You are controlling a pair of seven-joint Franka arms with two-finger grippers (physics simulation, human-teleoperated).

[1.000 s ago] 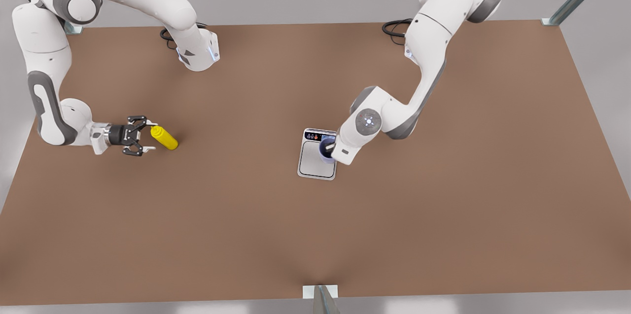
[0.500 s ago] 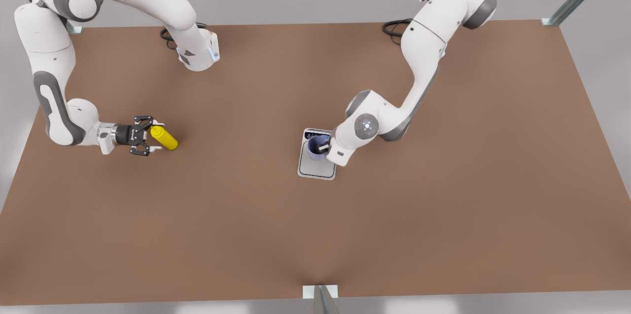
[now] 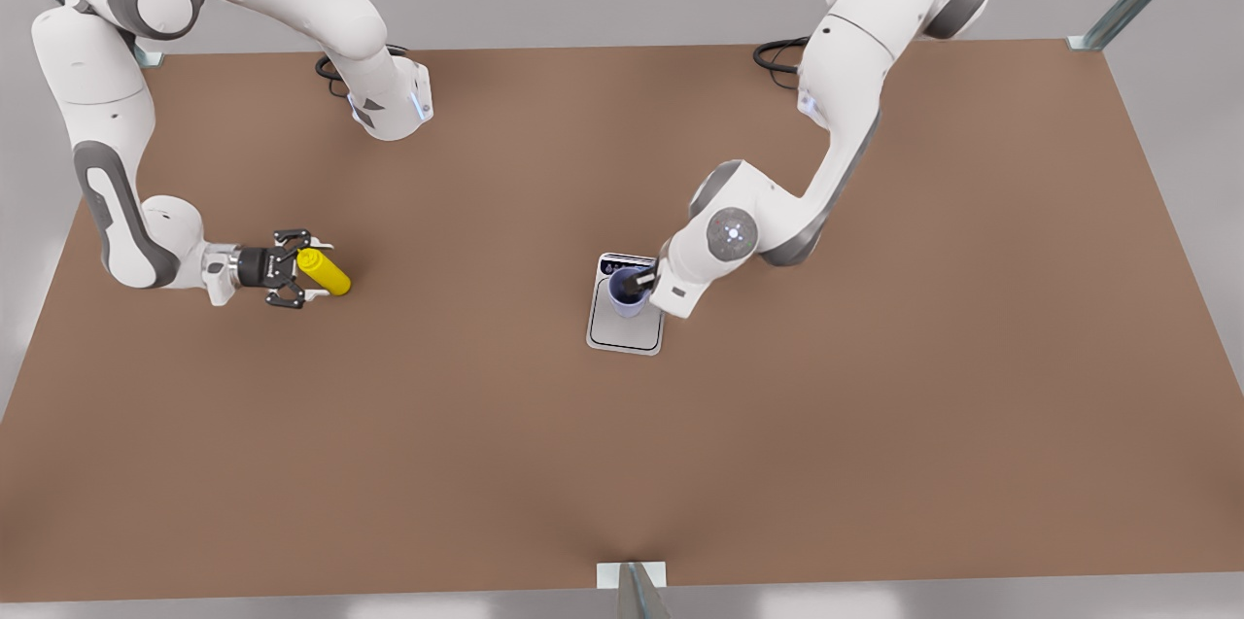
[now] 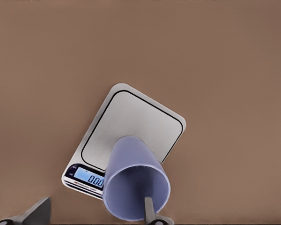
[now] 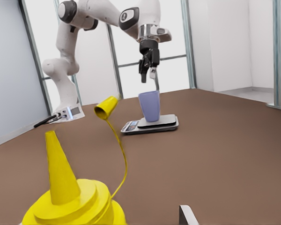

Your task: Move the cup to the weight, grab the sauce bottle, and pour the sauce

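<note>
The lavender-blue tapered tumbler [image 3: 625, 294] stands on the flat silver scale [image 3: 625, 323] mid-table, my left hand [image 3: 637, 283] spread at its rim. My right hand [image 3: 309, 268], wide, straddles the yellow squeeze bottle [image 3: 326, 272] near the table's edge at the front view's left; closing comes next.

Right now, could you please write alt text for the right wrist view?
A yellow sauce bottle with its tethered cap off sits close up. Beyond it, the lavender cup stands on the weight, with the left gripper just above the cup's rim.
</note>
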